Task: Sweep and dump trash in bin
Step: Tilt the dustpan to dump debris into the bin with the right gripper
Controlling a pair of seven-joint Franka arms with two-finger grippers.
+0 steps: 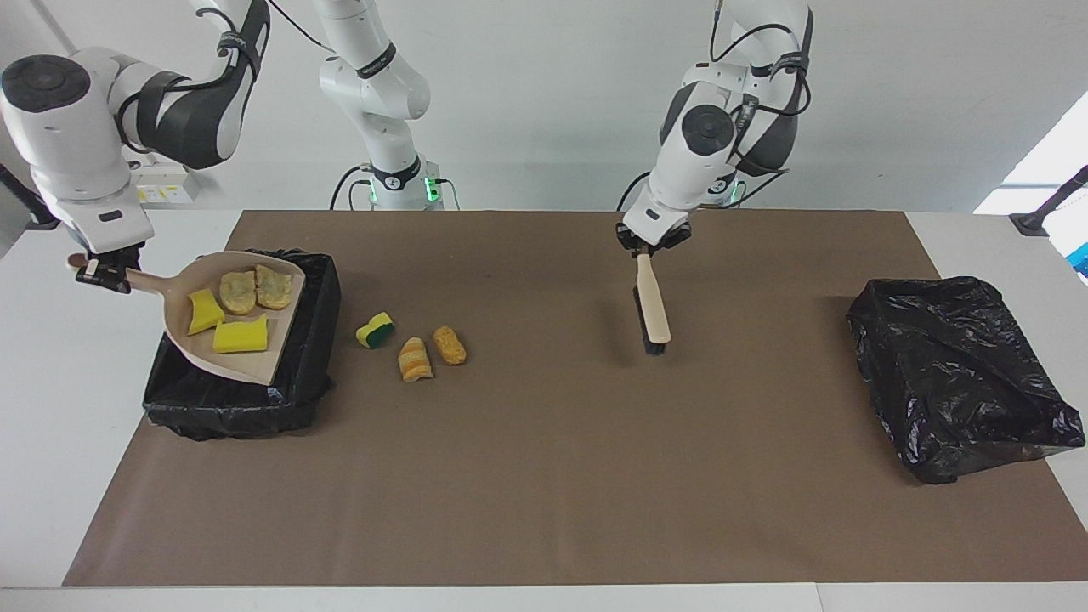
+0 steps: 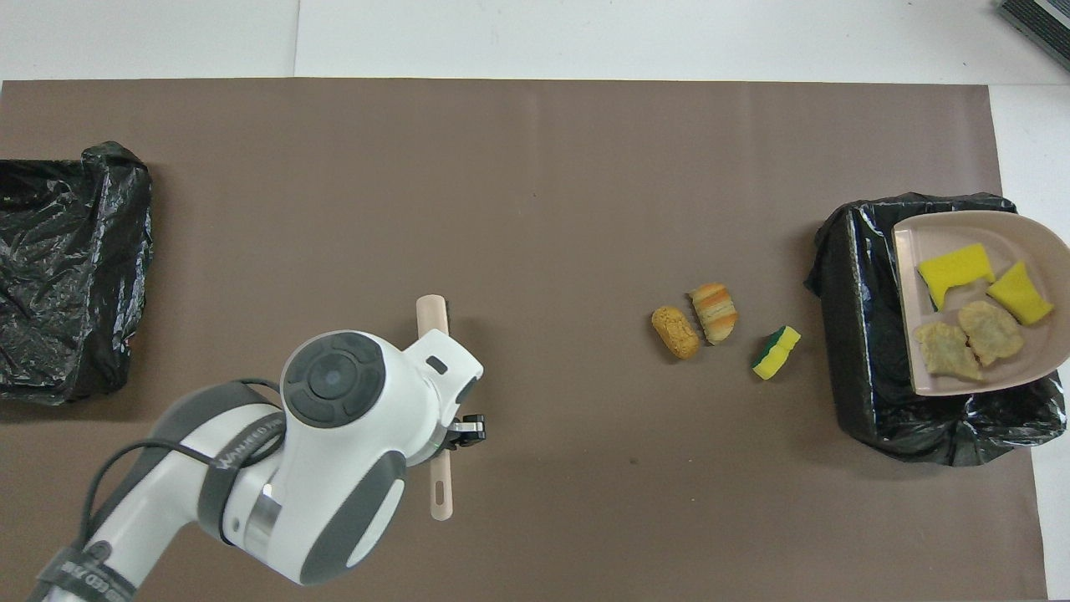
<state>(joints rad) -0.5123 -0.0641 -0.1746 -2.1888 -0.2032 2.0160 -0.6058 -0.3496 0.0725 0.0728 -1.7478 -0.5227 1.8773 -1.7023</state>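
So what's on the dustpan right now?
The dustpan, held over the bin by the right gripper, carries two yellow sponge pieces and two pale crumbly chunks. The bin's inside beneath it is covered.

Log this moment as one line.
right tool: dustpan over bin | left tool: brush | three scraps unswept

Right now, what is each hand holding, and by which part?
Right hand holds the dustpan by its handle end, over the bin. Left hand holds the brush by its handle.

Two high opposed views, shared table point(image 1: 544, 510).
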